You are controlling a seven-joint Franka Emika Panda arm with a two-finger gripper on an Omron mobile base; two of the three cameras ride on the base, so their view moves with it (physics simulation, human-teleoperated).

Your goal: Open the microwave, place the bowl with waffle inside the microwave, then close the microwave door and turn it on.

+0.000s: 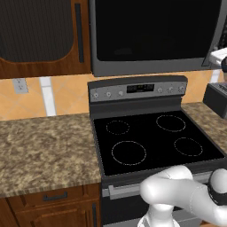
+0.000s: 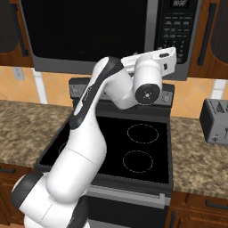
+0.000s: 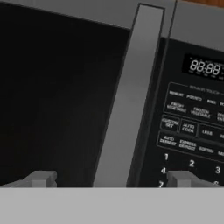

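The microwave (image 1: 155, 35) hangs above the stove, a wide black box in a dark grey frame. Its microwave door (image 3: 57, 87) is closed. The door's long grey bar handle (image 3: 127, 109) runs up the hand view, right in front of my gripper (image 3: 113, 179). The gripper is open, with one fingertip on each side of the handle's lower end and nothing held. In the right base view the arm reaches up to the handle (image 2: 151, 26), beside the keypad (image 2: 176, 26). The bowl and the waffle are out of view.
A black stove (image 1: 150, 142) with ring burners sits below the microwave, between speckled stone counters (image 1: 44, 146). A grey toaster (image 2: 215, 120) stands on the right counter. Brown wooden cabinets (image 1: 40, 35) flank the microwave.
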